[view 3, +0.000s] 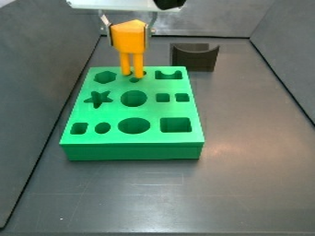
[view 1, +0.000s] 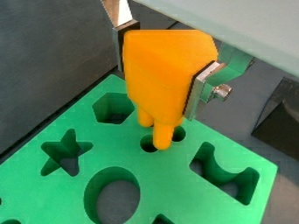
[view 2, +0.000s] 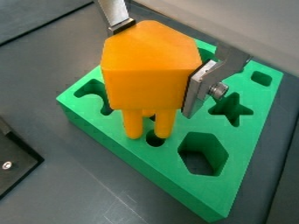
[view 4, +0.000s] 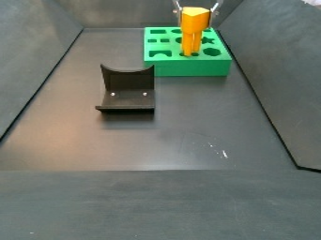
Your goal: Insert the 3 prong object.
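Claw (view 2: 158,61) pinches blocky top of 3 prong object (view 2: 146,74), silver fingers (view 2: 202,86) flat against its sides. Piece upright over green block (view 3: 133,115) at far edge, prong tips clear of small round holes (view 1: 159,140). Dark grey curved block (view 4: 126,90) well apart on counter (view 4: 163,141).

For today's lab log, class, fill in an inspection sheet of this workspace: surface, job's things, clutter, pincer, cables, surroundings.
Surface: dark floor, bare apart from the items below.
Job's things: 3 prong object, upright, prongs above the green block.
Clutter: dark grey curved block, apart from the green block.
Pincer: pincer above the green block, silver fingers clamped on the orange piece.
Cables: nothing seen.
Surroundings: dark walls around the floor.
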